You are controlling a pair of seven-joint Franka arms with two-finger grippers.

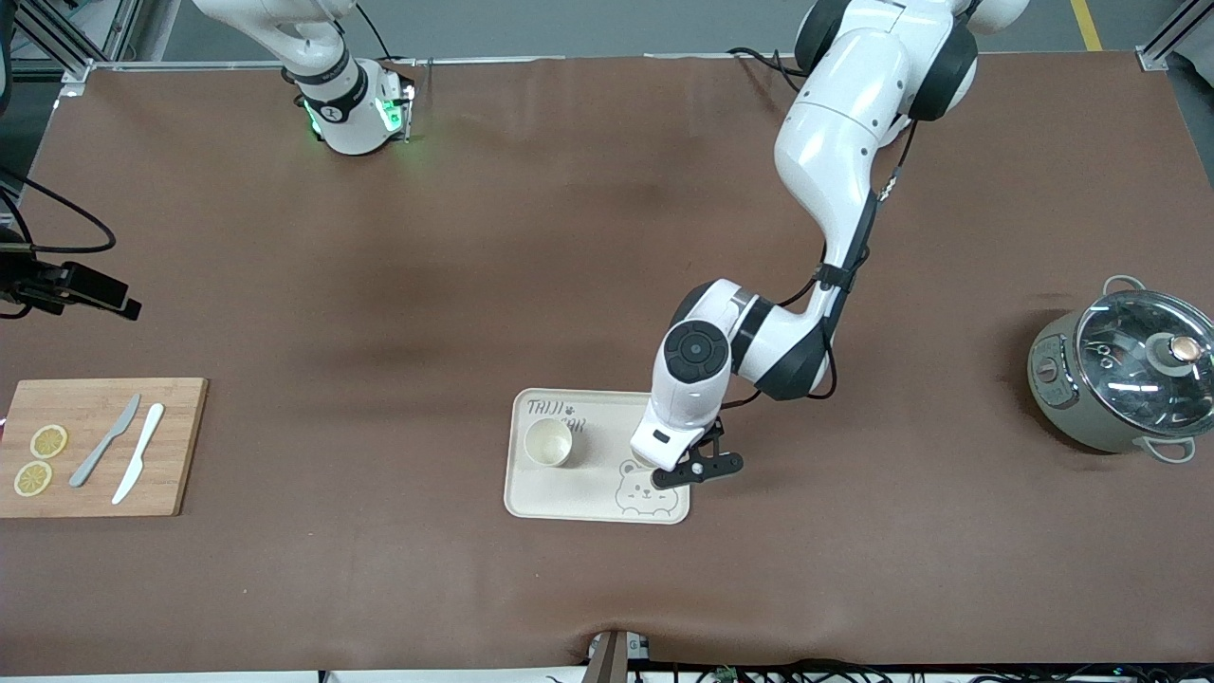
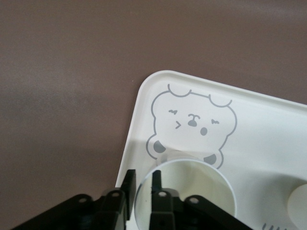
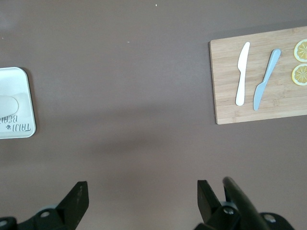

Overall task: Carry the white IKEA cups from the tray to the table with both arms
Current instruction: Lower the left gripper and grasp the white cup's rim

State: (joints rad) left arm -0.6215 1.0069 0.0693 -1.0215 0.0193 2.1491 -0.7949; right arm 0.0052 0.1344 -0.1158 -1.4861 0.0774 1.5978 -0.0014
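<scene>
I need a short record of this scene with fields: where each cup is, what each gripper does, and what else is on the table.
tray: cream tray with bear drawing, on the brown table
first cup: white cup upright on the tray, free
second cup: white cup on the tray by the bear, its rim between the fingers
left gripper: left gripper closing on the second cup's rim
right gripper: right gripper open, waits above bare table
other things: cutting board with two knives and lemon slices; pot with glass lid
</scene>
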